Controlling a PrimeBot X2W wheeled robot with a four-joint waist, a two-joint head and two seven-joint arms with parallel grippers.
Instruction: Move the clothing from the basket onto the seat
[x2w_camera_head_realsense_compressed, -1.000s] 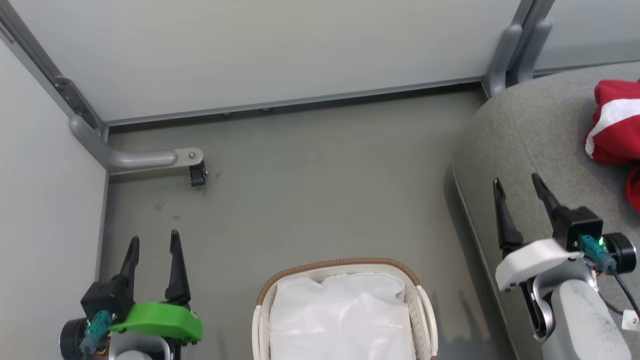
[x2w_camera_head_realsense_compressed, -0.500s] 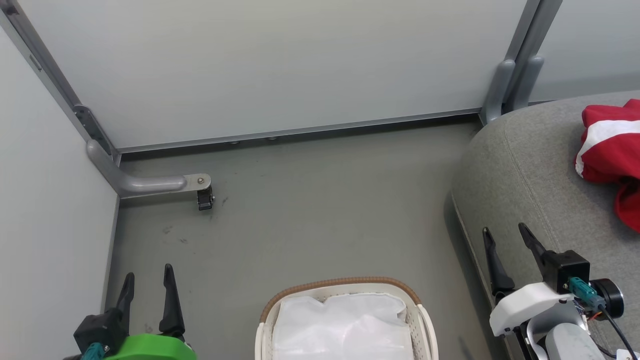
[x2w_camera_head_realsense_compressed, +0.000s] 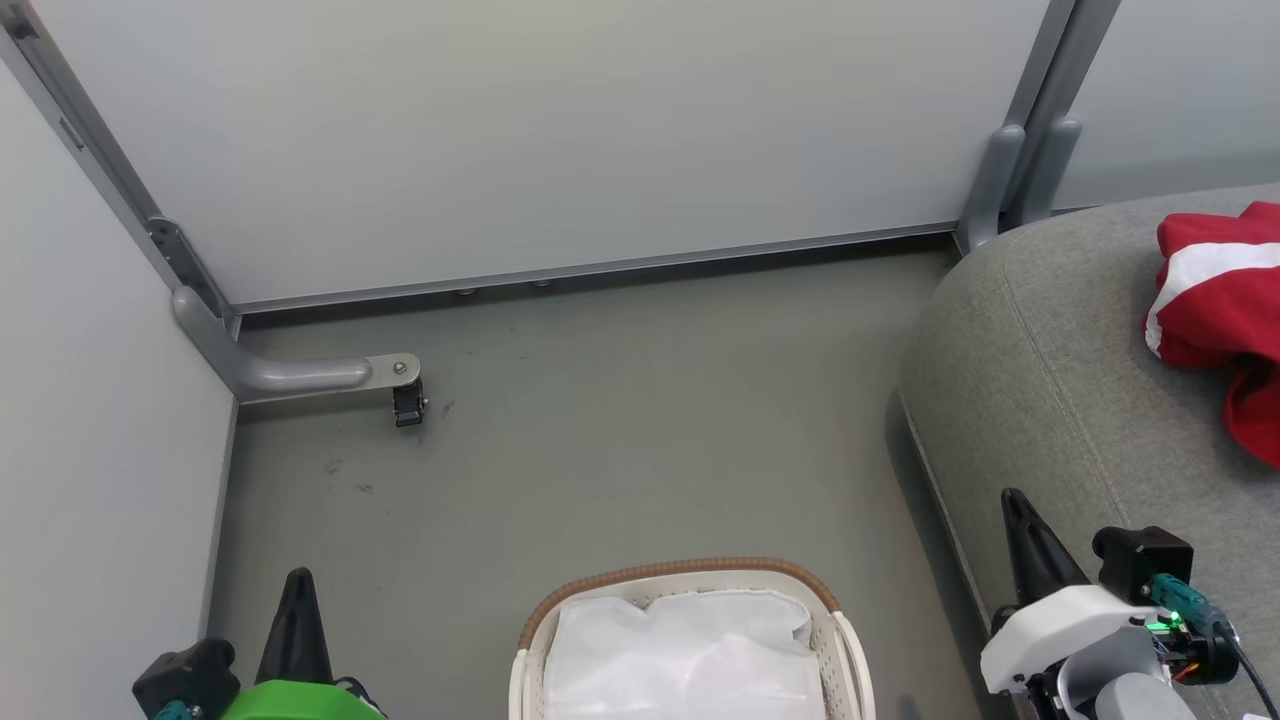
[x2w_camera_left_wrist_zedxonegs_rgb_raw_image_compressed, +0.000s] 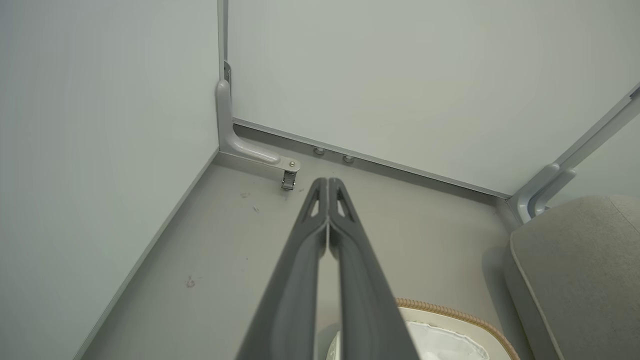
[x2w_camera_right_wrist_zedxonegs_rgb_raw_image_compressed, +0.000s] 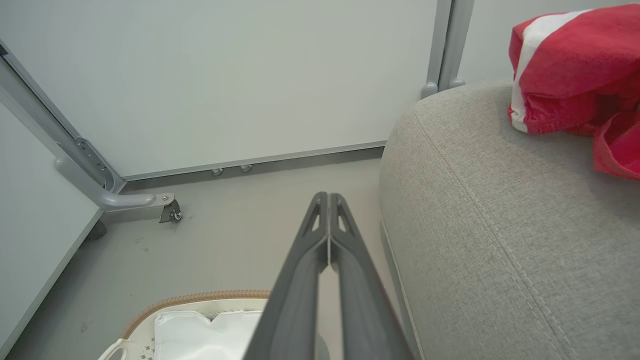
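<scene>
Head view recorded one clothing item (x2w_camera_head_realsense_compressed: 1215, 300), red with white stripes, bunched on the seat (x2w_camera_head_realsense_compressed: 1060, 400), ahead and right of the right claw (x2w_camera_head_realsense_compressed: 1015, 505), the nearer one; its long axis could not be told. One basket (x2w_camera_head_realsense_compressed: 690, 575) sat on the floor between the two claws, holding one white liner (x2w_camera_head_realsense_compressed: 690, 650). Right claw and left claw (x2w_camera_head_realsense_compressed: 297, 585) were both pressed together, empty; task judged complete.
</scene>
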